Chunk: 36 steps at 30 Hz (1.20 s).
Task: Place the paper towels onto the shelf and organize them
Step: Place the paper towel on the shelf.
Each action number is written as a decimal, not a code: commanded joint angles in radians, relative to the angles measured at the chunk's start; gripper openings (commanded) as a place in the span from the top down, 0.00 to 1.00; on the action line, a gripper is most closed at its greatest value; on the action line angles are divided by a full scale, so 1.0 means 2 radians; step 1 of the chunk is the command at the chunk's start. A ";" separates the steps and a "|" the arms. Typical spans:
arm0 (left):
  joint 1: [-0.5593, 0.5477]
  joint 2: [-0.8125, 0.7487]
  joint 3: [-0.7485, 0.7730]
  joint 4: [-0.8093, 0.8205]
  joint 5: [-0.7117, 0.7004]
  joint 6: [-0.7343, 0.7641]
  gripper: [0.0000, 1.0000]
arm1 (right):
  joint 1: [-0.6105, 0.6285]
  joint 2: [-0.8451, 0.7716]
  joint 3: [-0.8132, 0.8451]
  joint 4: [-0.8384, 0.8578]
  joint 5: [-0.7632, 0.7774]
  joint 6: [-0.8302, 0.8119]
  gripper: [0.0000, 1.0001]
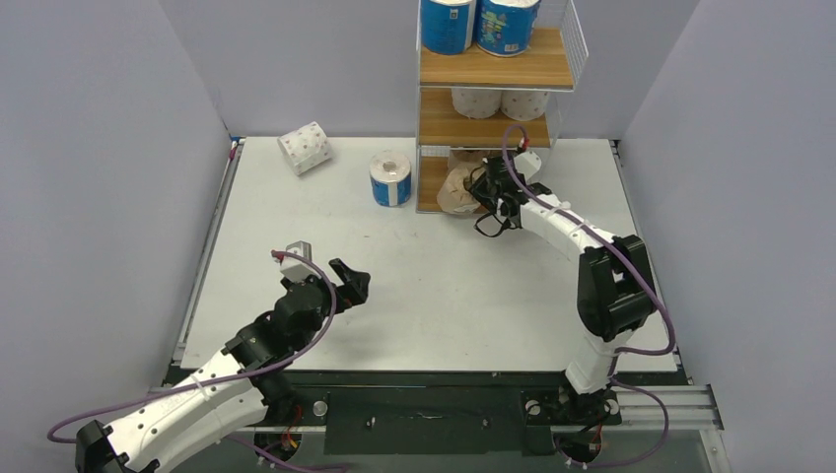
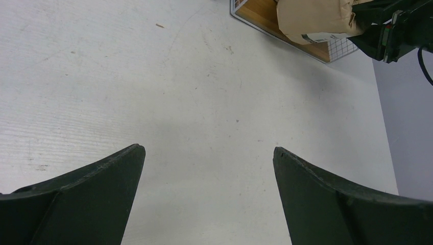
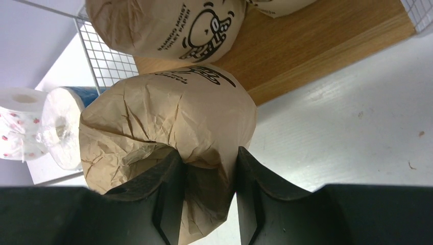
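Right claw (image 3: pixel 207 159), kraft roll (image 3: pixel 168 117) — "BAMBOO" neighbour (image 3: pixel 148 25)

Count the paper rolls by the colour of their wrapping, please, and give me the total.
Blue rolls: 3
White rolls with pink dots: 3
Brown rolls: 3, one only partly in view
Total: 9

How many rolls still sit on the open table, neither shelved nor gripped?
2. A white pink-dotted roll lies toward the far left of the table; a blue roll stands just left of the shelf. None look hidden.
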 commanded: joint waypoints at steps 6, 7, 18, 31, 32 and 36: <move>0.003 0.020 0.006 0.012 -0.001 -0.014 0.04 | 0.009 0.033 0.058 0.059 0.029 0.030 0.68; 0.002 0.020 0.005 0.011 -0.003 -0.014 0.04 | 0.011 0.037 0.063 0.059 0.030 0.031 0.68; 0.002 0.017 0.000 0.009 -0.005 -0.018 0.04 | 0.024 0.061 0.082 0.060 0.028 0.043 0.68; 0.002 0.013 -0.007 0.008 0.004 -0.027 0.04 | 0.023 0.012 0.004 0.074 0.058 0.048 0.69; 0.003 0.013 -0.007 0.008 0.006 -0.027 0.04 | 0.023 0.009 0.000 0.074 0.059 0.048 0.69; 0.003 0.012 -0.009 0.006 0.010 -0.032 0.04 | 0.019 0.009 -0.011 0.078 0.057 0.054 0.69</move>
